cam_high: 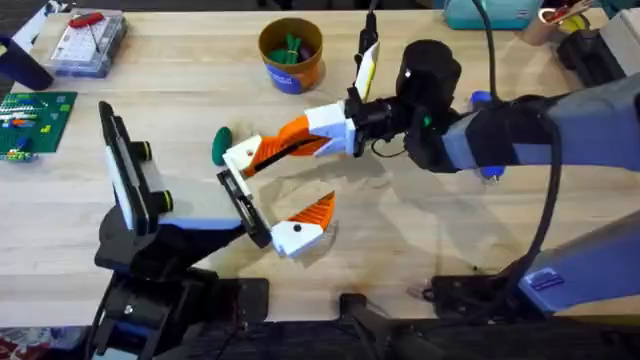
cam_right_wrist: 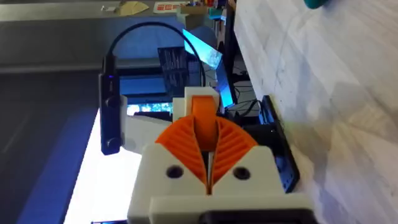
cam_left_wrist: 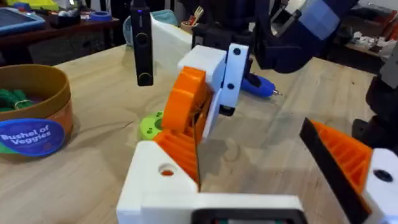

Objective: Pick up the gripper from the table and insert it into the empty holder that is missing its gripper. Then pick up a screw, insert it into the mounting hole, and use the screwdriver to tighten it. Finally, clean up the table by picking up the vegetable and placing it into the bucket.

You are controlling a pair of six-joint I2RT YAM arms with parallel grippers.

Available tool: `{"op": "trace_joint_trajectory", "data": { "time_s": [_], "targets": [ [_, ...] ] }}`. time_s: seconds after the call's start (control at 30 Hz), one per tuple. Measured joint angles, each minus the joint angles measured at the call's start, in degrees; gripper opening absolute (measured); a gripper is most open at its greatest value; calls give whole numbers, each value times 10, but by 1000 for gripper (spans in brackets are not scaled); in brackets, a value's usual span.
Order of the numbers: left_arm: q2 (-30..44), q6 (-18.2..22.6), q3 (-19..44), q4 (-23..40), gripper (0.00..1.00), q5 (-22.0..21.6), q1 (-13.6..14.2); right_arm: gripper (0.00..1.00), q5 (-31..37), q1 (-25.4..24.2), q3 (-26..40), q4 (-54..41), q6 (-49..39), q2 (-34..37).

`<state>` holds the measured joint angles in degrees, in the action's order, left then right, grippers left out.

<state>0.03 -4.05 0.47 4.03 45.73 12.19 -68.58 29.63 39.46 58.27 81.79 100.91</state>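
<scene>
The holder (cam_high: 246,207), a narrow black bar, ends my left arm. A fixed white-and-orange finger (cam_high: 300,230) sits at its near end. My left gripper (cam_high: 282,190) thus stands wide apart with nothing between. My right gripper (cam_high: 285,145) reaches in from the right and is shut on the loose gripper (cam_high: 240,155), holding its white base against the bar's far end. The left wrist view shows this piece (cam_left_wrist: 163,177) under the right gripper's orange fingers (cam_left_wrist: 186,102). The vegetable (cam_high: 220,145) lies just beyond it. The bucket (cam_high: 290,58) stands at the back. The blue screwdriver (cam_left_wrist: 258,86) lies behind the right gripper. I cannot make out a screw.
An upright black-and-white panel (cam_high: 122,172) stands left of the holder. A clear parts box (cam_high: 88,42) and a green board (cam_high: 35,118) sit at the far left. A lime-green piece (cam_left_wrist: 149,126) peeks out behind the held finger. The right arm (cam_high: 520,130) spans the right side.
</scene>
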Motion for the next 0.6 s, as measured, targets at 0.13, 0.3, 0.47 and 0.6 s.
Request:
{"op": "trace_joint_trajectory", "data": {
  "time_s": [0.13,0.3,0.47,0.6],
  "targets": [
    [0,1,0,0,997,1,0,7,0,0,0,-5,-6,-2],
    [0,2,0,0,997,-2,0,7,1,2,5,-9,-11,-2],
    [0,2,0,0,997,-5,0,7,2,3,9,-27,-19,-2],
    [0,1,0,0,997,-7,0,7,4,5,11,-31,-26,-2]
  ]
}}
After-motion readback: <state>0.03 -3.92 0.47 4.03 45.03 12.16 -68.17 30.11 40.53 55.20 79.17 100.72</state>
